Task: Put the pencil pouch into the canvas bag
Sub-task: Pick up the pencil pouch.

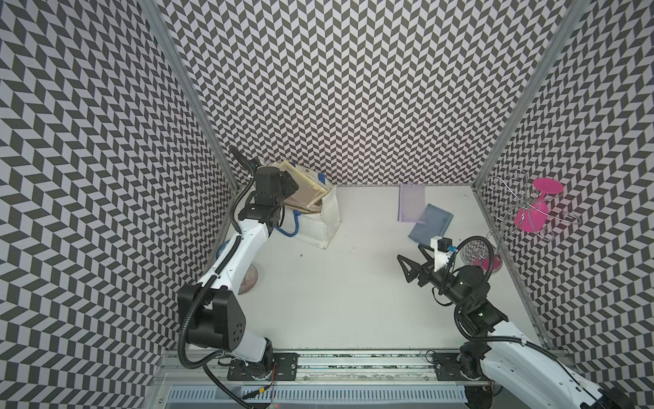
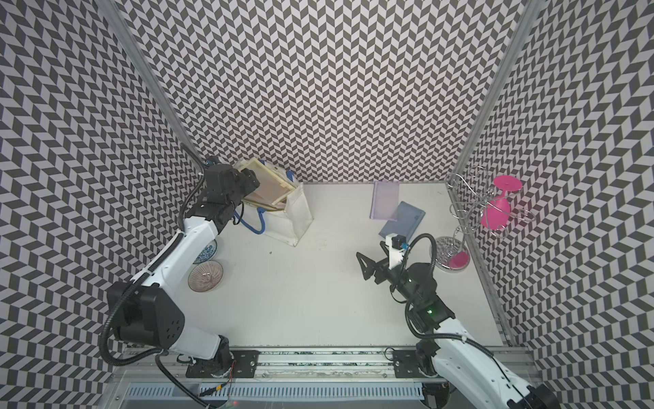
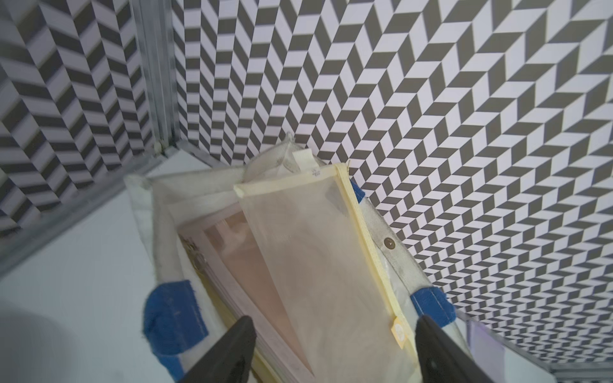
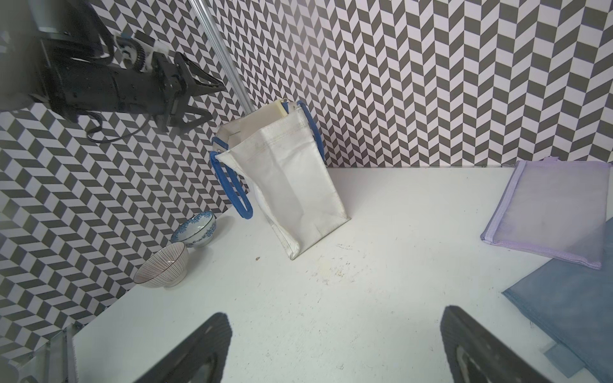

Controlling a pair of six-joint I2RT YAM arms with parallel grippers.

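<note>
Left hand (image 3: 334, 320) hangs parted over the bag (image 3: 159, 238), not gripping the pouch (image 3: 308, 252) leaning in its mouth, likely so it slides in; right hand (image 4: 335, 315) wide, idle.

Both the left pincer (image 3: 334, 318) and right pincer (image 4: 335, 311) stand spread wide.

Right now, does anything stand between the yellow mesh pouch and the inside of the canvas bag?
Yes. A pink-edged pouch already in the canvas bag lies under the yellow mesh pouch, which leans across the mouth, one end above the rim.
</note>
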